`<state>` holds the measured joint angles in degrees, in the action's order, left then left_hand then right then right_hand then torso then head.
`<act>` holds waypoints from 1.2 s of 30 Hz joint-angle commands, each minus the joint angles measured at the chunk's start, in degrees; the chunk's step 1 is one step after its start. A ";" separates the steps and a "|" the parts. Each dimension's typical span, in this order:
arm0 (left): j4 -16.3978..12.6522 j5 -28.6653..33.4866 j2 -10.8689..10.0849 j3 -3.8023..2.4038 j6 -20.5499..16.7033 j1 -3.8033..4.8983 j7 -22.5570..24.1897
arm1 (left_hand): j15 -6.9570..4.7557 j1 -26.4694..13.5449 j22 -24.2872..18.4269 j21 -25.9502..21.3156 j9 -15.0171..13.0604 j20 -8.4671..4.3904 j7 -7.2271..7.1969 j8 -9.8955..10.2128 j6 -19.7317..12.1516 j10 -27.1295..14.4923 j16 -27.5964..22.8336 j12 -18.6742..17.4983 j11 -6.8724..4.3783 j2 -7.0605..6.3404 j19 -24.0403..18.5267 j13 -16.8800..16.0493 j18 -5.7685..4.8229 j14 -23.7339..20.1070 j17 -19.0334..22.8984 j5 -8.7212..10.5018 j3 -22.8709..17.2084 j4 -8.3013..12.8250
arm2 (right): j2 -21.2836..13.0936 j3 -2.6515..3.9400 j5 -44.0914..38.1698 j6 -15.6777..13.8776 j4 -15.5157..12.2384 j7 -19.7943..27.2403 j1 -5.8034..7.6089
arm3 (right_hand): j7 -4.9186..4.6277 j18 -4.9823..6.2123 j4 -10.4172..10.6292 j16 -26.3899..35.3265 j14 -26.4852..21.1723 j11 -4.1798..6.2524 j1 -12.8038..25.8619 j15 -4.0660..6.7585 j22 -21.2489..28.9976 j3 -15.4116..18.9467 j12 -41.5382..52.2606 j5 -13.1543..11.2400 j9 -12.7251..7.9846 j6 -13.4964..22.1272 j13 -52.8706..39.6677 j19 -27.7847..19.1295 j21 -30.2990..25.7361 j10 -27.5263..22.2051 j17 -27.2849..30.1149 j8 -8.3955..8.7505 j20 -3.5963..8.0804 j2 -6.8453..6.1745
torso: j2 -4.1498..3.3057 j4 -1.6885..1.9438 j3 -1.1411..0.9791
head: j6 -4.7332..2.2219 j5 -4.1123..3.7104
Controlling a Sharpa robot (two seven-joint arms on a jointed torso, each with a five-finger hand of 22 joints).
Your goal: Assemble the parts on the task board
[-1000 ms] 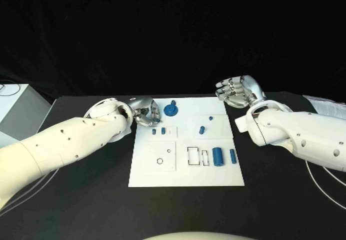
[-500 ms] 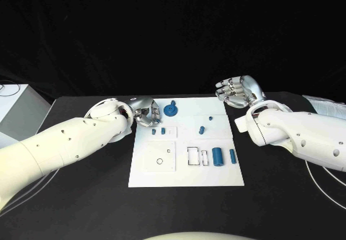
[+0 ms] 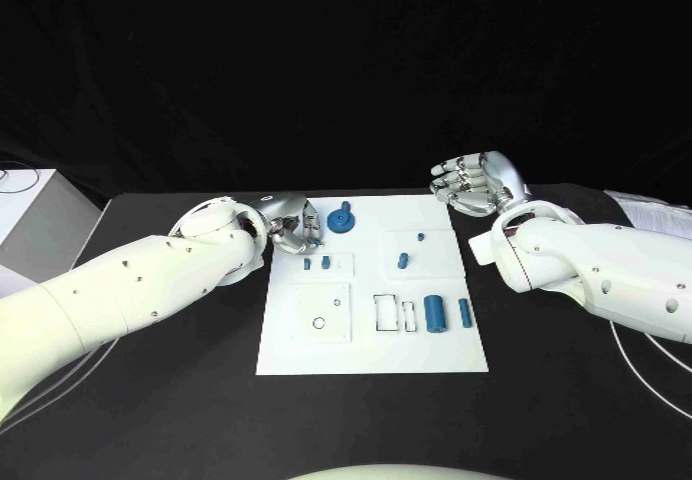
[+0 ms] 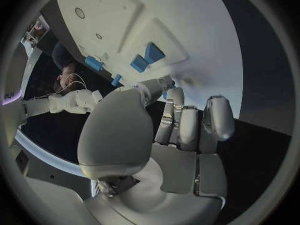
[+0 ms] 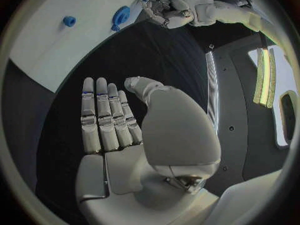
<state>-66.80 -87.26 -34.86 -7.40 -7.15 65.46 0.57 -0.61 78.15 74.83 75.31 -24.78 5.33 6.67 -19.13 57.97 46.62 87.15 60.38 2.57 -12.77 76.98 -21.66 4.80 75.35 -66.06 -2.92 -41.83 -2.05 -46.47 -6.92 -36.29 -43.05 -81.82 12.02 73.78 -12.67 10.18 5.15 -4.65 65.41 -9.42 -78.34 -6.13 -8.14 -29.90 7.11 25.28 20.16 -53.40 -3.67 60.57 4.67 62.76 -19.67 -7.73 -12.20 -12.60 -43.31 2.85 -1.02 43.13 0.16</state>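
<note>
The white task board (image 3: 375,345) lies mid-table. On it are a round blue part (image 3: 342,218) at the far edge, two small blue blocks (image 3: 317,263), two more small pieces (image 3: 404,260) and blue cylinders (image 3: 434,313) by rectangular slots. My left hand (image 3: 293,227) hovers at the board's far left corner, just left of the round part, fingers curled in with a small blue piece held at their tips. My right hand (image 3: 476,183) is raised beyond the board's far right corner. Its fingers (image 5: 103,115) are straight and hold nothing.
A white box (image 3: 29,225) stands at the table's left edge. Pale sheets (image 3: 656,210) lie at the far right. Thin cables (image 3: 635,360) trail over the black table beside each arm. The right wrist view shows the board (image 5: 50,45) and my left hand (image 5: 169,10).
</note>
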 commanded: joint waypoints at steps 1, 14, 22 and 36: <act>-0.39 0.20 0.22 0.01 -0.36 -0.01 0.75 | 0.09 0.03 0.02 -0.15 -0.42 -0.11 0.05 -0.15 0.43 0.46 -0.05 -0.13 0.00 0.49 -0.12 0.04 0.01 -0.36 0.07 -0.20 -0.24 -0.02 | -0.02 0.03 -0.38 0.46 -0.10 0.65 -0.01 | -0.13 0.21 -0.26 0.24 0.45 0.29 0.36 -0.07 0.05 0.02 -0.39 -0.36 -0.07 -0.31 0.07 0.25 -0.01 0.01 0.05 0.34 0.03 -0.03 | -0.01 0.01 0.02 | 0.04 -0.03; -0.74 0.55 0.22 0.01 -0.65 -0.01 0.97 | 0.10 -0.05 -0.01 -0.19 -0.44 -0.11 0.07 -0.12 0.41 0.50 -0.09 -0.18 0.06 0.49 -0.15 0.07 0.02 -0.46 0.22 -0.22 -0.35 -0.05 | -0.03 0.03 -0.38 0.46 -0.09 0.67 -0.01 | -0.13 0.21 -0.26 0.24 0.45 0.29 0.36 -0.07 0.05 0.02 -0.39 -0.36 -0.07 -0.31 0.07 0.25 -0.01 0.01 0.05 0.34 0.03 -0.03 | 0.00 0.02 0.01 | -0.05 -0.02; -0.84 0.65 0.24 0.01 0.08 0.00 0.90 | 0.44 -0.44 -0.49 -0.78 -0.74 0.11 0.33 0.25 0.24 1.01 -0.58 -2.69 0.48 0.17 -0.59 1.42 0.15 -1.32 1.45 -0.20 -1.54 0.14 | -0.05 0.03 -0.38 0.46 -0.09 0.66 -0.01 | -0.13 0.21 -0.26 0.24 0.45 0.29 0.36 -0.07 0.05 0.02 -0.39 -0.36 -0.07 -0.31 0.07 0.25 -0.01 0.01 0.05 0.34 0.03 -0.03 | 0.01 0.02 0.01 | 0.03 -0.04; -0.77 0.86 0.36 0.04 1.46 0.00 0.75 | 0.90 -0.79 -1.28 -1.86 -1.42 0.55 0.75 1.37 0.22 3.65 -2.14 -9.90 0.99 0.24 -1.32 4.76 0.38 -3.58 4.65 -0.18 -1.79 0.77 | -0.10 0.03 -0.37 0.45 -0.12 0.66 -0.01 | -0.13 0.21 -0.26 0.24 0.45 0.29 0.36 -0.07 0.05 0.02 -0.39 -0.36 -0.07 -0.31 0.07 0.25 -0.01 0.01 0.05 0.34 0.03 -0.03 | 0.01 -0.01 -0.03 | -0.02 -0.05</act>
<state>-67.43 -86.81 -34.67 -7.45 -7.16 65.54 0.78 0.20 77.69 73.58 73.75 -26.11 5.94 6.89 -17.97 58.15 50.00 85.18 50.89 3.58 -12.61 75.94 -17.10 4.79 72.23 -61.56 -2.88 -43.58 -1.59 -46.54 -6.92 -36.29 -43.05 -81.83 12.04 73.78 -12.67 10.18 5.15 -4.65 65.41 -9.49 -78.34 -6.13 -8.15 -29.90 7.11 25.28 20.16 -53.40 -3.67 60.57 4.67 62.83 -19.68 -7.73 -12.20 -12.60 -43.29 2.87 -1.03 43.13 0.09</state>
